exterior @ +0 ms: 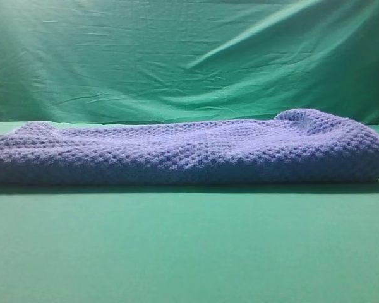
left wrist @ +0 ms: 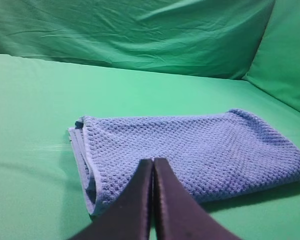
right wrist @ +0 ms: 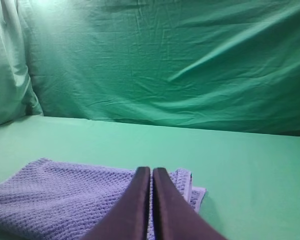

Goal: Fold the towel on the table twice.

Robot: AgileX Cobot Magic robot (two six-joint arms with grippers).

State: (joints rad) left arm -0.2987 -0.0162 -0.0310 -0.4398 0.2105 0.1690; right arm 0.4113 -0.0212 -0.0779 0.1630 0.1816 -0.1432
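Observation:
The towel (exterior: 189, 151) is a blue-grey waffle-weave cloth lying folded in a thick stack across the green table (exterior: 189, 246), with a rounded hump at its right end. In the left wrist view the folded towel (left wrist: 205, 150) lies just ahead of my left gripper (left wrist: 153, 161), whose dark fingers are pressed together and hold nothing. In the right wrist view my right gripper (right wrist: 151, 170) is shut and empty, above the towel (right wrist: 55, 195) near its layered corner. Neither gripper shows in the exterior view.
A wrinkled green backdrop drape (exterior: 189, 57) hangs behind the table. Bare green table surface lies in front of the towel (exterior: 189, 252) and around it in the wrist views (left wrist: 35, 100) (right wrist: 250, 170).

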